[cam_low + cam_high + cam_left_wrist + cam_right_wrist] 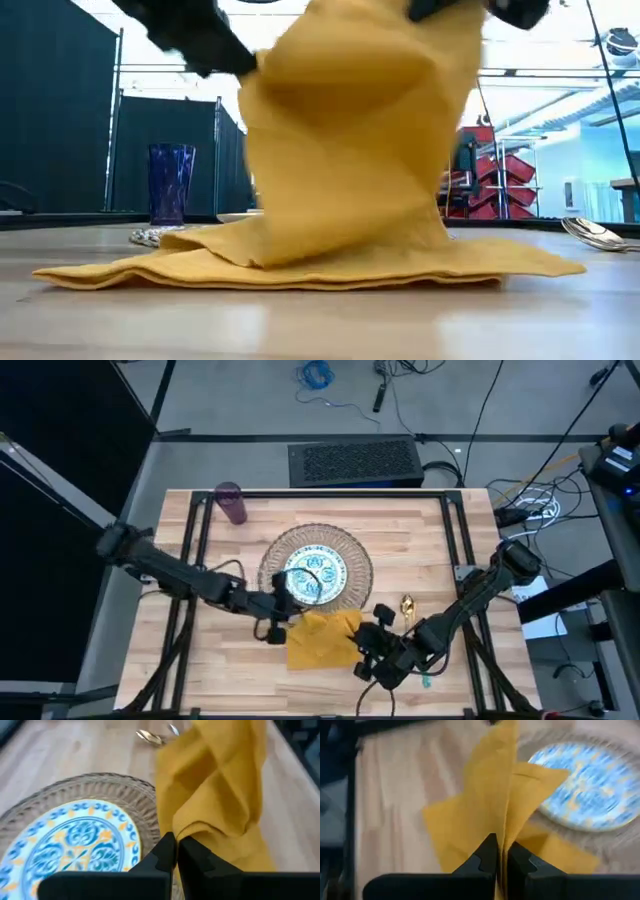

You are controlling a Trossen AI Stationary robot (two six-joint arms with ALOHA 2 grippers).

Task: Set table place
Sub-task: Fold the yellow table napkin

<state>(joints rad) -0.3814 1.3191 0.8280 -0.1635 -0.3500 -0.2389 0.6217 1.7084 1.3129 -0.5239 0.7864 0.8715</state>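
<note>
One mustard-yellow cloth napkin point(322, 637) lies at the near edge of the light wooden plank table point(420, 550), partly lifted into a peak, just beside the one round woven straw mat point(352, 550). Both grippers pinch it: the left gripper point(177, 851) and the right gripper point(501, 851) each have their jaws closed on a fold of cloth. One teal-patterned white plate point(318, 572) sits on the mat. One purple cup point(231, 502) stands at the far left corner. One gold spoon point(407, 605) lies right of the napkin.
</note>
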